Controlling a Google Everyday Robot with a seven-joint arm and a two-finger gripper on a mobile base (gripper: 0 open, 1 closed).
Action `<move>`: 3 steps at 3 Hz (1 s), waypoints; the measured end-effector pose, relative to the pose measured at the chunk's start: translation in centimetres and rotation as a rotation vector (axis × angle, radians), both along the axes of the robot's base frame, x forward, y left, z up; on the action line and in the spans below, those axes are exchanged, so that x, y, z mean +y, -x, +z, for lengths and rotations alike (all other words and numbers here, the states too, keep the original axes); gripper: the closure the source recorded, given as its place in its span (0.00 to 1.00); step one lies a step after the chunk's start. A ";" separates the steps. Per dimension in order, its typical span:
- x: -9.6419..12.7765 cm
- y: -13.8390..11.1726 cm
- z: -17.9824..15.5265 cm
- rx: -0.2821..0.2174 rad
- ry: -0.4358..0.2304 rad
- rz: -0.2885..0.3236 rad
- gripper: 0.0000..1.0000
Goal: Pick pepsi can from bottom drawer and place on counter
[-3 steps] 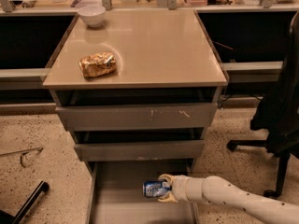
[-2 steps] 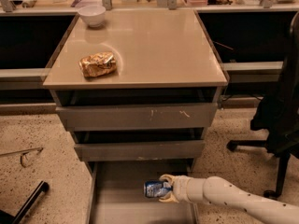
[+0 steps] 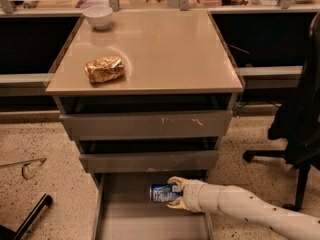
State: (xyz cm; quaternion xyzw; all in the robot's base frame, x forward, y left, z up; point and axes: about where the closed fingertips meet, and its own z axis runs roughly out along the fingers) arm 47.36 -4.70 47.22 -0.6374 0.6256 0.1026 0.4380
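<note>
The small blue metal pepsi can (image 3: 161, 193) is held on its side in the wide grey metal bottom drawer (image 3: 150, 225), which stands pulled open well below the front edge of the large square beige glossy counter (image 3: 165, 49). The cream tool (image 3: 171, 193) reaches in from the right below that edge, and its two fingers bracket the can's right end, clamped on it. By this reading the grasp is made. The lift out of the drawer and the placing on the counter are not yet done. On the counter sit a golden-brown shiny snack bag (image 3: 104, 69) at front left and a small white bowl (image 3: 98, 16) at its far left corner. The can's white and silver markings are unreadable.
</note>
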 end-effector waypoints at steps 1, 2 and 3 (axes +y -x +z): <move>1.9 -0.1 8.2 -0.107 0.022 0.010 1.00; 3.4 0.1 15.6 -0.228 0.037 0.017 1.00; 3.4 0.1 15.6 -0.228 0.037 0.017 1.00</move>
